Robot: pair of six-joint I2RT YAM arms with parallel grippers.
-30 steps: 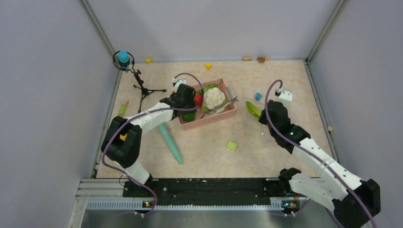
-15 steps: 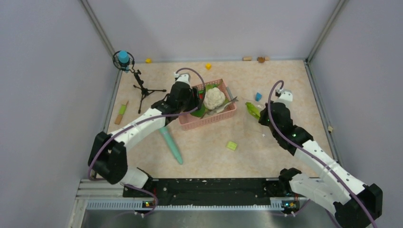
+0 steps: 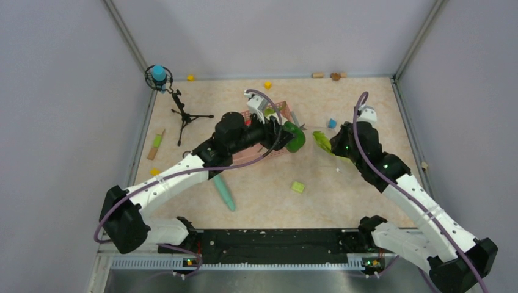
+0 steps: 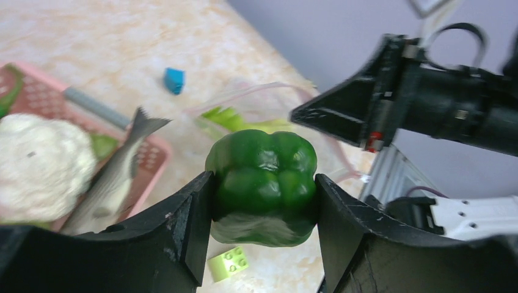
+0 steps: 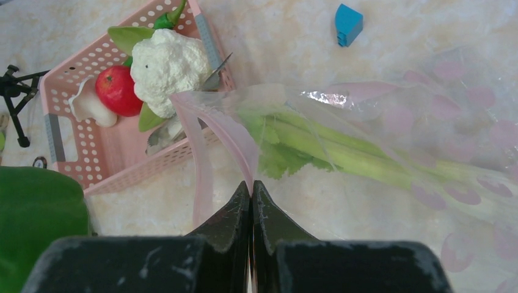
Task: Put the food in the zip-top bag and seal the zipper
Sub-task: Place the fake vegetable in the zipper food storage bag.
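Observation:
A shiny green pepper [image 4: 262,165] sits between the black fingers of my left gripper [image 4: 262,186], which is shut on it in the air past the right end of the pink basket [image 3: 278,152]. In the top view the pepper [image 3: 295,138] hangs just left of the zip-top bag [image 5: 427,122]. My right gripper [image 5: 251,186] is shut on the bag's pinkish zipper [image 5: 226,134] and holds the mouth up. A pale green leafy stalk [image 5: 342,152] lies inside the bag. The cauliflower [image 5: 168,61], the tomato [image 5: 116,90] and a grey fish [image 4: 116,177] are in the basket.
A teal stick [image 3: 223,190] lies on the table near the left arm. A yellow-green block [image 3: 297,187] sits in front of the bag and a blue block [image 5: 348,23] behind it. A small tripod stand [image 3: 177,104] is at the back left.
My left arm has lifted the green pepper from the basket's near left corner and carried it right, up to the bag's mouth. The right gripper has shifted slightly, still pinching the zipper.

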